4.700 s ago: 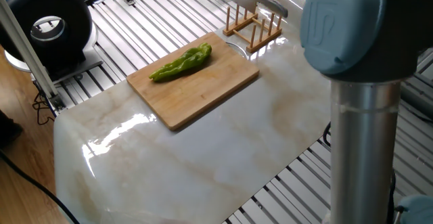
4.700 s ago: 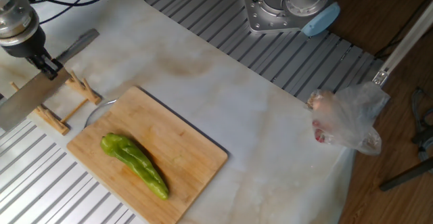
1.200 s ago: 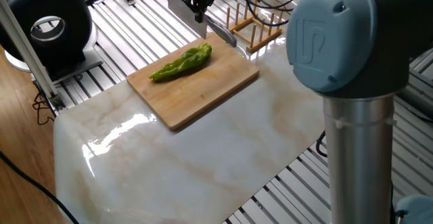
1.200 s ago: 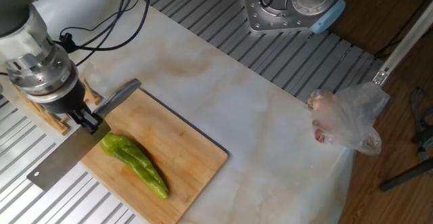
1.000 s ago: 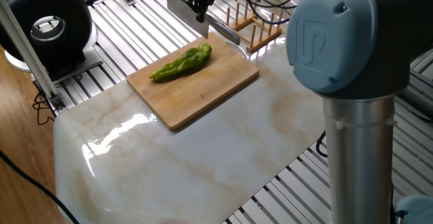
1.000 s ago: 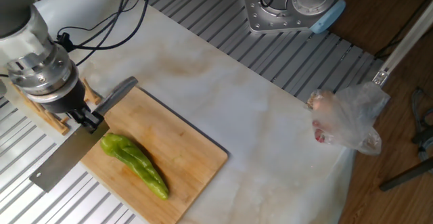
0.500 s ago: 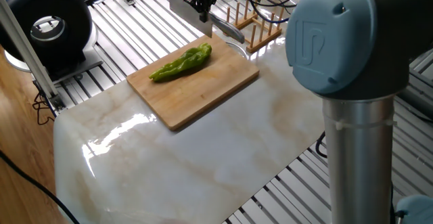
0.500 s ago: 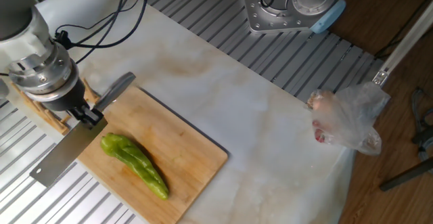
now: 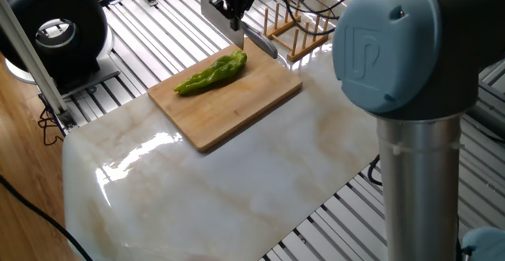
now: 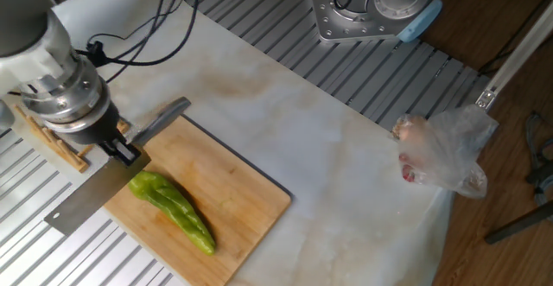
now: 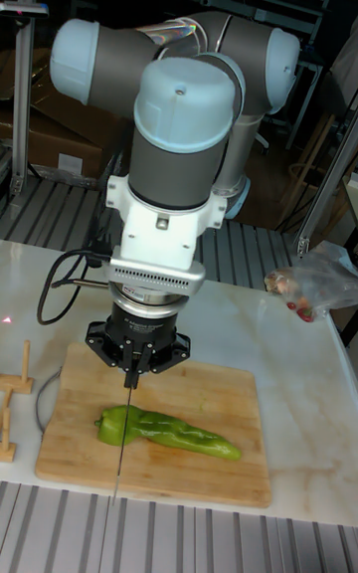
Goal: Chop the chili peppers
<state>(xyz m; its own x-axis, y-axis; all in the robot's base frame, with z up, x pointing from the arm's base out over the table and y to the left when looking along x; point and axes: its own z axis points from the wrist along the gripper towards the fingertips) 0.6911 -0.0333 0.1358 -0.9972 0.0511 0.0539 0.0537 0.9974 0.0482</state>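
Gripper: my gripper (image 10: 123, 150) is clamped on the knife (image 10: 117, 178) around where blade meets handle, so I read it as closed on it.
Knife pose: flat steel blade held edge-down across the pepper's thick stem end, handle running back toward my base; I judge this lines up a first crosswise cut. I cannot tell whether the edge touches yet.
Pepper: the pepper (image 10: 172, 209) lies whole on the board (image 10: 233, 191), toward the side nearest the gripper, tapered tip pointing away from the blade.
Pepper surface: light green, glossy, wrinkled and slightly curved; likely to roll a little under the blade.
Board: pale bamboo, rectangular, flat on the bench (image 10: 328, 156).
Bench: white marbled slab, shiny.
Rack: slotted wooden stand just beyond the board.
Bag: crinkled clear plastic bag (image 10: 445, 152) at the bench edge, well apart.
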